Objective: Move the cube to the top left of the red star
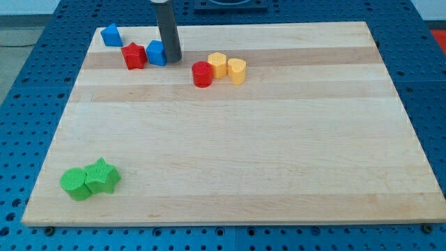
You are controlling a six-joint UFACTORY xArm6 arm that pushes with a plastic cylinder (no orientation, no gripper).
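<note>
Tip position: my tip (172, 58) rests on the tabletop (230, 139) against the right side of the blue cube (156, 53), near the view's top left.
Gripper state: no gripper is fitted – the arm ends in a bare rod, so nothing is clenched or released; contact is by pushing only.
Task block: the blue cube sits just right of the red star (134, 56), touching it or very nearly so.
Goal zone: bare board above and to the left of the red star, between it and the second blue block (111, 35), whose shape is irregular and not clearly readable.
Recommended approach: a push from the present side would likely drive the cube into the star. Better to bring my tip round below the cube, push it toward the view's top clear of the star, then reposition to its right and slide it left over the star.
Caution: keep pushes short – the upper board edge is close, and the second blue block stands near the goal zone.
Hidden: the rod covers the cube's right edge, so exact contact cannot be confirmed.
Cut off: the arm above the rod leaves the frame at the top.
Other blocks: red cylinder (202, 74), two yellow blocks (227, 68), two green blocks (89, 180) – well apart from the work.
</note>
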